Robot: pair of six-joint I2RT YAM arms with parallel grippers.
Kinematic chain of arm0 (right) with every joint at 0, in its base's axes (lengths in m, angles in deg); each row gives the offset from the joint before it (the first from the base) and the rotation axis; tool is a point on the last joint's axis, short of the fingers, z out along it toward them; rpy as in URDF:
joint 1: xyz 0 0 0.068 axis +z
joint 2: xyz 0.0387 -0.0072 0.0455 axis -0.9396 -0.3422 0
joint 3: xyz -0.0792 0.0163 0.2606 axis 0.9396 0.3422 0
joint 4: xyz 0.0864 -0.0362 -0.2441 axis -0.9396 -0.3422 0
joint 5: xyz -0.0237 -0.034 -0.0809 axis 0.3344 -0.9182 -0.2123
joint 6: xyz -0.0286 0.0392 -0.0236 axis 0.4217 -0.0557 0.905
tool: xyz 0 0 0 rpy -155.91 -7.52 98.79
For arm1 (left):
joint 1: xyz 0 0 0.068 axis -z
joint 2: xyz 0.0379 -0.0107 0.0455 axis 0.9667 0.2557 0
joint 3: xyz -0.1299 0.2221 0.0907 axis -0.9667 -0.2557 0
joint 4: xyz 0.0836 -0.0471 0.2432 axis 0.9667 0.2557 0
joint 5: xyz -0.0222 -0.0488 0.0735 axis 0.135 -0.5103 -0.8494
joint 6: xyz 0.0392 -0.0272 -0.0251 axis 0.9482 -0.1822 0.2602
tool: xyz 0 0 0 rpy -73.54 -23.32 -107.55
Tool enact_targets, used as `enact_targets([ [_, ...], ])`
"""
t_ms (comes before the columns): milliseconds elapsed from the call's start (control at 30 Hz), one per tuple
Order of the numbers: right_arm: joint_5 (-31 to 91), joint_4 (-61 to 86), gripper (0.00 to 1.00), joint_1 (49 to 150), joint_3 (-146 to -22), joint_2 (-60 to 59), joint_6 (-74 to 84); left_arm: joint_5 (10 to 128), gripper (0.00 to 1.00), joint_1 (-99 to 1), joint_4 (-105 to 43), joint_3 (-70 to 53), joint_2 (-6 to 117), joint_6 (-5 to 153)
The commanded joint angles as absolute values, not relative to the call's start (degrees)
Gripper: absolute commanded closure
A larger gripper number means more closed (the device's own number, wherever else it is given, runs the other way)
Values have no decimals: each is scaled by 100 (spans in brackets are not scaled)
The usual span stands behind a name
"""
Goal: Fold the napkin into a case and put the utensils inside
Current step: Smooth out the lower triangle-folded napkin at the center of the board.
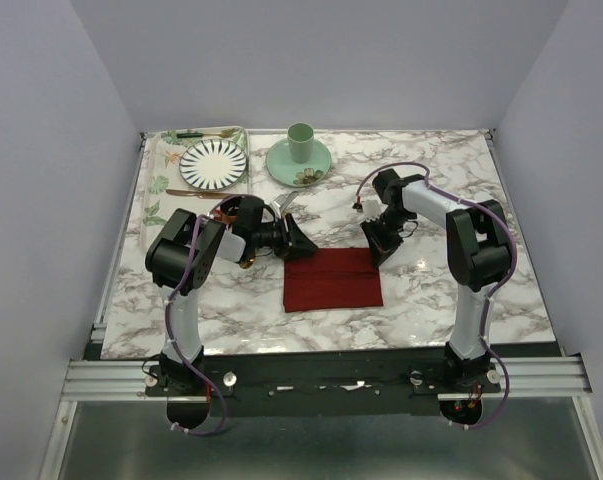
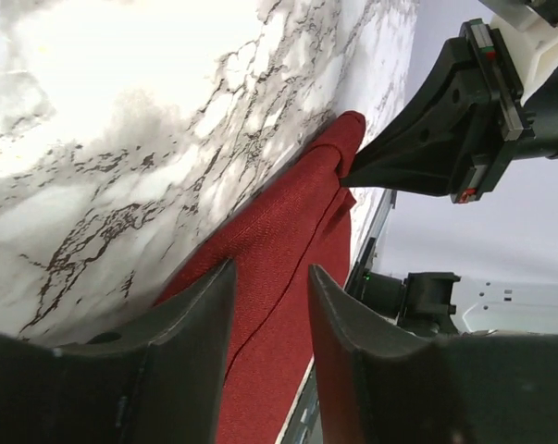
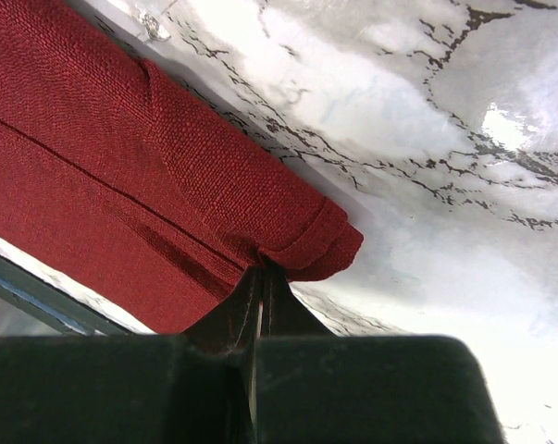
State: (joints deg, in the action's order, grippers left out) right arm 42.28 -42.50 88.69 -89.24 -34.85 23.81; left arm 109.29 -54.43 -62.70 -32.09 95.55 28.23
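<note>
Far left: a tray [image 1: 153,170] holds a striped plate [image 1: 213,163]. No utensils lie on or in the cloth, and the knife and spoon cannot be picked out with certainty at this size.

Left gripper [image 1: 299,240]: positioned at the far left corner of the napkin [image 1: 333,280]. In the left wrist view its fingers [image 2: 197,344] stand apart, with the red cloth showing through the gap. No pinch on the fabric is evident.

Centre: the napkin lies flat on the marble table [image 1: 461,290], between the two grippers and near the front edge. It is folded to a rectangle of more than one layer, and a fold line runs along its length. Long axis: left to right across the table, its short ends facing the two arms.

Right gripper [image 1: 378,250]: at the far right corner of the cloth. In the right wrist view its fingers are pressed together on a small bunch of fabric at that corner.

Assessment: folding is partly done. The rectangle is broader than a slim case, so in my judgement at least one more fold along the long axis is outstanding. Loading the utensils has not begun
</note>
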Motion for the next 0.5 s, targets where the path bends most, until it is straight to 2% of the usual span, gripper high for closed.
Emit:
enact_targets([
  [0, 3833, -4246, 95, 8889, -8856, -3614, 2477, 10793, 54, -5444, -5816, -3276, 9357, 3237],
  [100, 3851, -4228, 95, 8880, -8865, -3613, 2477, 10942, 62, -5339, -5930, -3154, 9023, 3159],
  [233, 3859, -4228, 95, 8880, -8874, -3622, 2477, 10785, 80, -5049, -6202, -2794, 8995, 2667],
  [467, 3824, -4149, 95, 8889, -8804, -3552, 2424, 10293, 91, -4399, -6853, -2187, 9759, 1752],
])
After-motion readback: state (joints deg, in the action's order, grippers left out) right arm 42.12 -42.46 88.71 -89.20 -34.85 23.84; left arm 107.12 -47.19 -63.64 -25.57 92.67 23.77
